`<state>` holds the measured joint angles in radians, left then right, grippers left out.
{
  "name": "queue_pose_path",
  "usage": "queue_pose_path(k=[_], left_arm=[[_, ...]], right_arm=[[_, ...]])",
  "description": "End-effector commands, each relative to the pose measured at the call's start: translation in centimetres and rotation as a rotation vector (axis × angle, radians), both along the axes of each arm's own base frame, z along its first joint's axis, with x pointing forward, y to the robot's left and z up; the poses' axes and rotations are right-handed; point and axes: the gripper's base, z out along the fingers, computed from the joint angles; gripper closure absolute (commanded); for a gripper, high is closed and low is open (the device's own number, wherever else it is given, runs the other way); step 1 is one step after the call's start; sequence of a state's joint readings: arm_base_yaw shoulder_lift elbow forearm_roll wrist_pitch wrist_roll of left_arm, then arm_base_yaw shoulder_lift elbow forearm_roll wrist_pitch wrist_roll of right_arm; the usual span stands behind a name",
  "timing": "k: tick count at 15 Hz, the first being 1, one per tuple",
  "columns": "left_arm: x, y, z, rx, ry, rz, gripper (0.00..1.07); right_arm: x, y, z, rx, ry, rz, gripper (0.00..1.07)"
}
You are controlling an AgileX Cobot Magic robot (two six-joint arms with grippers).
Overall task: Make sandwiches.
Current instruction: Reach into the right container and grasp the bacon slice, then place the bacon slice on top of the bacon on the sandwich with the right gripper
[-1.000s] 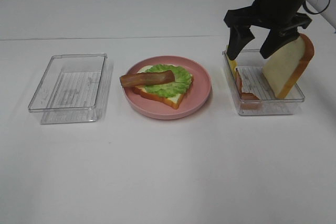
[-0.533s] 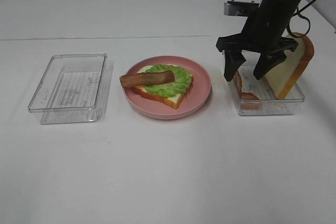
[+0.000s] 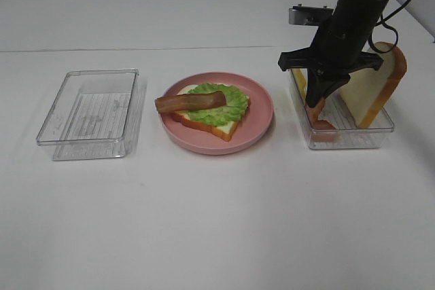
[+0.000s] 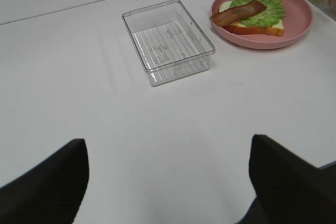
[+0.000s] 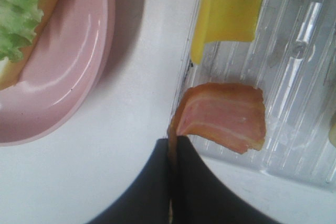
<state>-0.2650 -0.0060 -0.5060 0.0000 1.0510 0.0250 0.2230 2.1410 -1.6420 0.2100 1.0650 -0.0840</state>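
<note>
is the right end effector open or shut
Shut: the right end effector has its fingers pinched together on the edge of the bacon strip in the clear box.

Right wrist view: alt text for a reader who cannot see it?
The right pincer is shut on the edge of a pink-brown toy bacon strip in a clear ribbed plastic tray. A yellow cheese slice shares the tray; a pink plate holding green lettuce sits alongside.

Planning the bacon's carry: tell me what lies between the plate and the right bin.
Nothing but bare table between plate and bin, plain in the high view and the right wrist view.
</note>
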Motion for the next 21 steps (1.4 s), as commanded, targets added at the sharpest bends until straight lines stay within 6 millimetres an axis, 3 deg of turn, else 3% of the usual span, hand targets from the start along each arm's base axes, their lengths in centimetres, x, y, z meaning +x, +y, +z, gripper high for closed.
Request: queue_pose_path(k=[1, 4, 8, 12, 16, 18, 21], left_arm=[[-0.2, 0.1, -0.1, -0.007, -0.024, -0.002, 0.27], [-0.2, 0.1, -0.1, -0.007, -0.024, -0.002, 0.27], [-0.2, 0.1, -0.1, -0.007, -0.024, -0.002, 0.27], [-0.2, 0.1, -0.1, -0.007, -0.024, -0.002, 0.27], [-0.2, 0.1, -0.1, -0.007, -0.024, -0.002, 0.27], [-0.2, 0.1, -0.1, -0.007, -0.024, -0.002, 0.27], [-0.2, 0.1, -0.1, -0.007, -0.024, -0.002, 0.27]], right_arm=[[-0.2, 0.1, 0.7, -0.001, 0.054, 0.012, 1.07], [-0.2, 1.0, 3.7, 0.091, 0.104, 0.019, 1.07], [-1.3, 2.7, 9.1, 0.348, 0.032, -0.002, 1.07], [-1.0, 4.4, 11.0, 0.567, -0.067, 0.017, 1.07], [0.2, 6.8, 10.6, 0.606, -0.218, -0.023, 1.07], [1.5, 8.9, 8.1, 0.680, -0.225, -0.092, 1.07], [2.9, 9.5, 5.0, 0.744, -0.199, -0.155, 1.07]])
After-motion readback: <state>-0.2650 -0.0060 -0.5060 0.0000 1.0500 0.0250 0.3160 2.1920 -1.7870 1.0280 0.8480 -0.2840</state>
